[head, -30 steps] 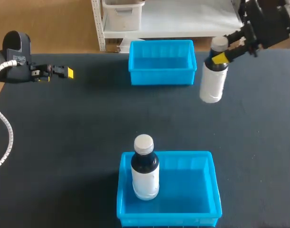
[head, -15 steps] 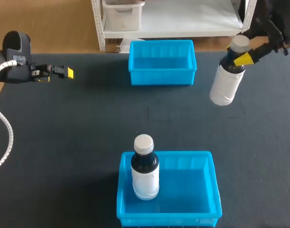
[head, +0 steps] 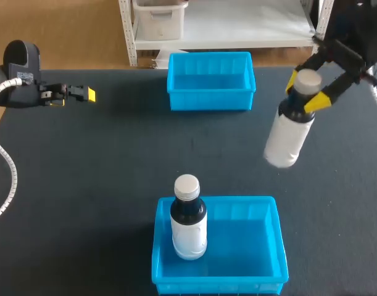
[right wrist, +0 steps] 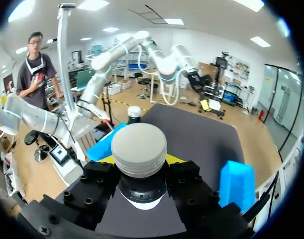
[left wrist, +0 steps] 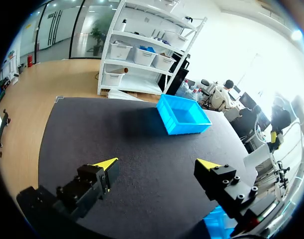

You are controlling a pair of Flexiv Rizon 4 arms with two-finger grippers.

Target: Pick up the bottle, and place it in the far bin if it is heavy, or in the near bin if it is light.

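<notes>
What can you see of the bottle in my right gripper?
The bottle has a white, plastic-looking body, a dark neck and a pale ribbed cap. The right gripper is shut on its neck just under the cap. It hangs tilted above the right side of the table, base angled toward the near bin, in neither that nor the far bin. Nothing else touches it.

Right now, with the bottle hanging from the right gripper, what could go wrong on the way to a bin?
1. The right gripper grips the held bottle only at its neck under the cap, and the body hangs tilted; a quick move might make it swing or slip.
2. The near bin already holds a standing bottle in its left part. If the held one goes there, it could knock that one over; aim for the free right part.
</notes>
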